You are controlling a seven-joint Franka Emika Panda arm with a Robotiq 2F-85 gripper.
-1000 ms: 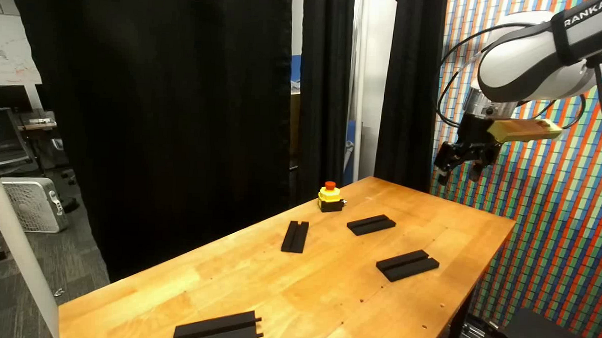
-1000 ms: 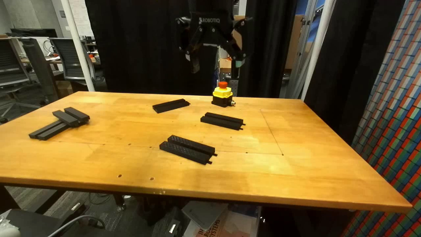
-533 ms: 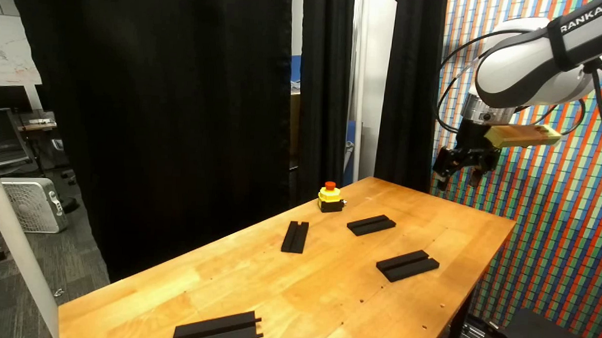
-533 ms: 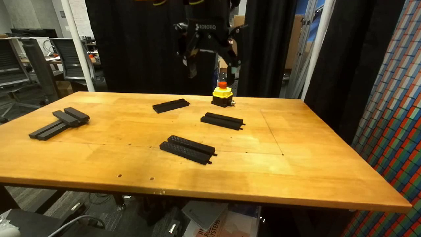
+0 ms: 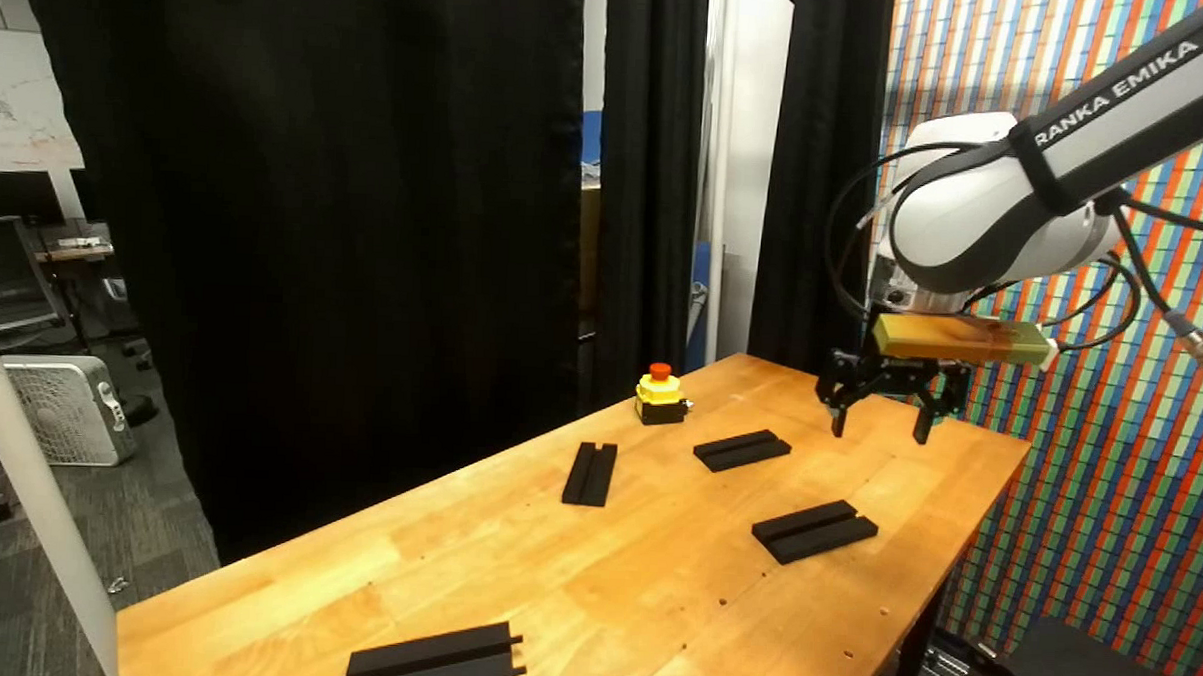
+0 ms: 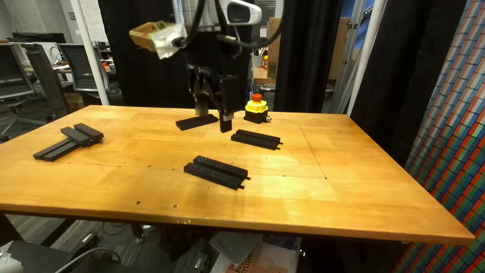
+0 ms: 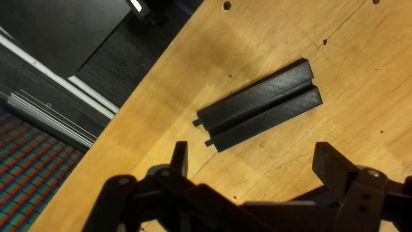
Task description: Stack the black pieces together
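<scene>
- The fingers (image 7: 333,167) are spread wide above the table (image 6: 341,197), with nothing between them.
- Chief risk: a skewed grasp. In the wrist view, the block (image 7: 259,101) farthest from the button (image 6: 256,107) among the loose three lies aslant, nearer along the closing line than across it; unless turned first, the fingers would probably meet its length or land on top.
- Blocks lie flat, so too deep a descent could drive the fingers into the table.
- Pegs (image 7: 209,142) at that block's end might snag or spoil a level stack.
- Well apart from the button is a crossed pair (image 6: 77,137), one block over another; adding there could topple it.
- Near the button lie a second block (image 6: 255,140) and a third block (image 6: 197,122); a low sideways reach could knock the button.
- The curtain (image 5: 294,247) hangs past the table edge nearest the button.
</scene>
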